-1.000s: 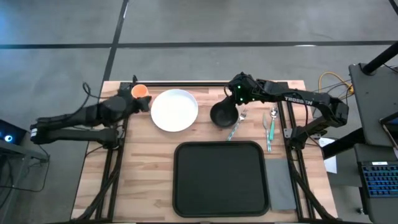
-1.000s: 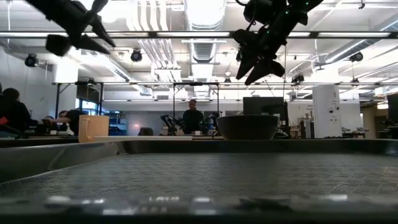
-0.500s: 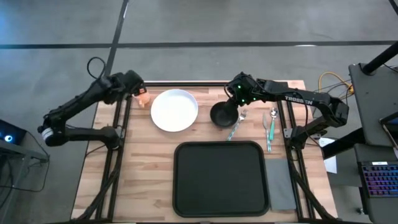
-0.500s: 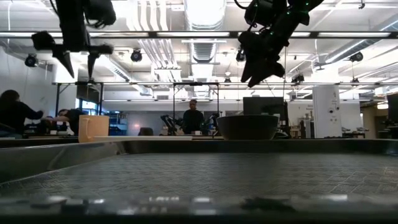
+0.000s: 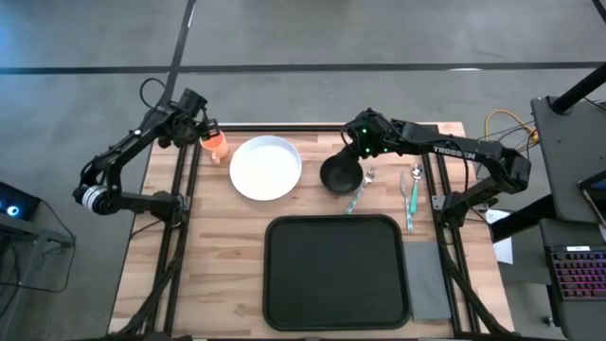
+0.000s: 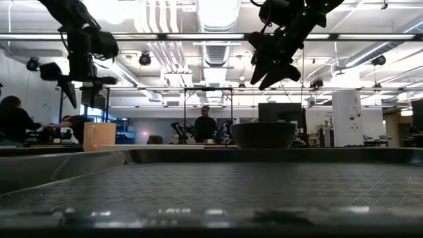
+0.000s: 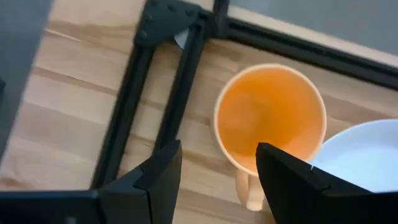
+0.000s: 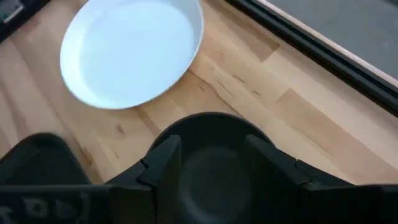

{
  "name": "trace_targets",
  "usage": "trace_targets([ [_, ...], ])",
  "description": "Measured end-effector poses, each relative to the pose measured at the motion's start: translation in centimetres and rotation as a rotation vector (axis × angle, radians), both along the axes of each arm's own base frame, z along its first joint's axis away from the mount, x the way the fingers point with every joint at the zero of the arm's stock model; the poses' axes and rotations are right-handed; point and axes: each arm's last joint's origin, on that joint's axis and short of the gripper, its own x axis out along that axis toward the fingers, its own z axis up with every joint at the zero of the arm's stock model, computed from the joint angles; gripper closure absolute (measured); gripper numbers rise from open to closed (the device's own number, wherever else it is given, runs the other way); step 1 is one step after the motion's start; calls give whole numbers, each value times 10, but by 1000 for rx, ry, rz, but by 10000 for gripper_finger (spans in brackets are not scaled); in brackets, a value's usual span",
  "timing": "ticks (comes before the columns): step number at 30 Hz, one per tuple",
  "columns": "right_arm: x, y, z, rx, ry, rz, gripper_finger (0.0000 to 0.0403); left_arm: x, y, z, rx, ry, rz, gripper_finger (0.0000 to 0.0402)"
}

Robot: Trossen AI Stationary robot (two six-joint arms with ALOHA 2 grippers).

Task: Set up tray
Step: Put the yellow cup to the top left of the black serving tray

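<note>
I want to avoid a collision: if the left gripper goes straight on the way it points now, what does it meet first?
Most likely the orange cup: the left gripper is open and points down at it. How high above it cannot be told.

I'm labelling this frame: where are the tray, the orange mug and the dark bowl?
tray (image 5: 336, 273), high view, middle of its flat floor
orange mug (image 7: 270, 118), left wrist view, inside bottom
dark bowl (image 5: 338, 176), high view, its inside
</note>
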Motion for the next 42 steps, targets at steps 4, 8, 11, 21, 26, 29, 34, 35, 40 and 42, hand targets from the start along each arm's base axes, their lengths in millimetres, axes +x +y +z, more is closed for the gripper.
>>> trace_targets([
  [4, 3, -2, 1, 8, -45, -52, 241, 0, -2, -2, 16, 2, -3, 215],
  [8, 7, -4, 3, -7, -89, -54, 243, 0, -4, -6, 10, -49, 34, 215],
  [11, 9, -5, 6, -20, -120, -54, 243, 2, -5, -11, 11, -80, 74, 215],
  [21, 10, -5, 7, -24, -130, -54, 245, 32, -17, -10, 25, -74, -222, 215],
  [26, 10, -5, 7, -24, -129, -54, 248, 48, -12, -3, 102, -16, -332, 215],
  [29, 10, -5, 7, -24, -128, -54, 247, 55, -5, -11, 65, 18, -365, 215],
  [34, 9, -5, 6, -23, -128, -53, 250, 69, 13, -29, -12, 104, -411, 215],
  [35, 9, -5, 6, -23, -128, -53, 251, 72, 17, -32, -25, 119, -410, 215],
  [40, 9, -5, 6, -23, -128, -53, 252, 82, 31, -42, -75, 165, -417, 215],
  [42, 9, -5, 6, -23, -128, -53, 250, 85, 34, -47, -92, 192, -434, 215],
])
